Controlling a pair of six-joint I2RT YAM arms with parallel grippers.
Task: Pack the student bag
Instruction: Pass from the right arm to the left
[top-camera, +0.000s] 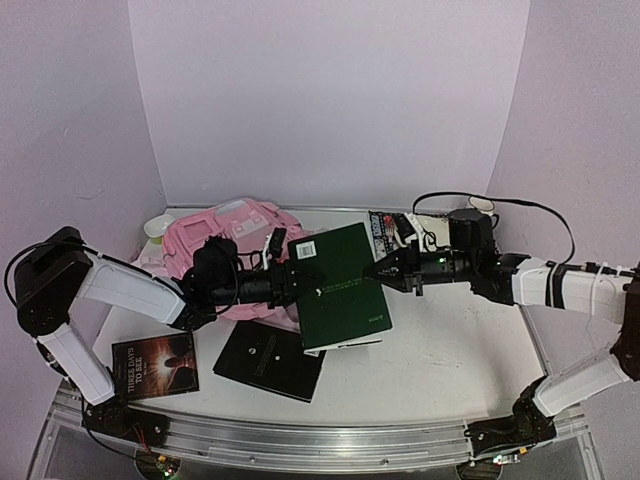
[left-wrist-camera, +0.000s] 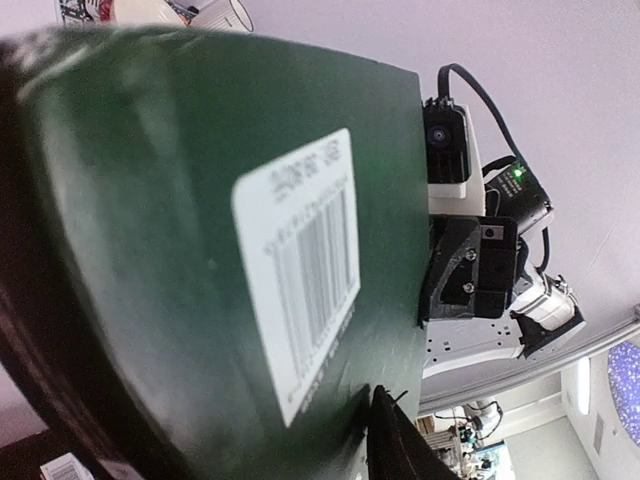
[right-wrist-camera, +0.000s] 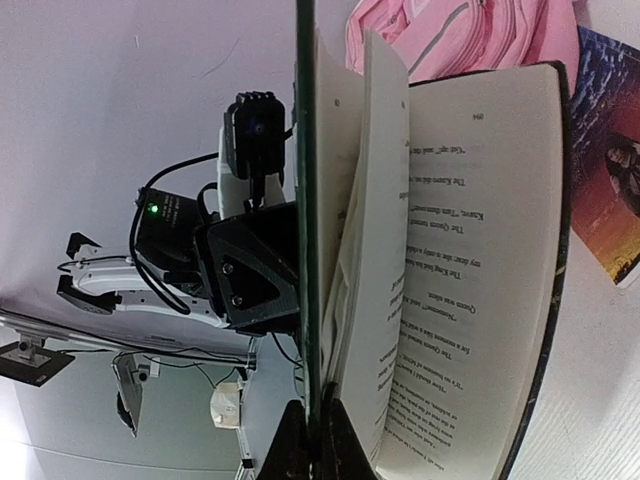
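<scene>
A green book (top-camera: 340, 285) is held above the table (top-camera: 460, 350) near the middle of the top view and is gripped from both sides; its edge at 9 o'clock is clamped by the left gripper (top-camera: 290, 280), and its edge at 3 o'clock is pinched by the right gripper (top-camera: 385, 268). In the right wrist view the green cover is seen edge-on, nipped between the narrowed fingers (right-wrist-camera: 292, 450); the pages (right-wrist-camera: 450, 280) are fanned open and hang away from it. A white barcode label (left-wrist-camera: 300, 290) is shown on the cover in the left wrist view.

The student bag (top-camera: 190, 238) is laid on the table at 10 o'clock from the green book, toward the back left corner, and is partly hidden by the left arm; a white cup (top-camera: 157, 228) is seen just beside it at its 9 o'clock. A black book (top-camera: 268, 360) is laid flat at 7 o'clock from the green book; a dark paperback (top-camera: 155, 365) is placed farther out at 8 o'clock. A magazine (top-camera: 388, 230) is seen at 1 o'clock, near the back wall.
</scene>
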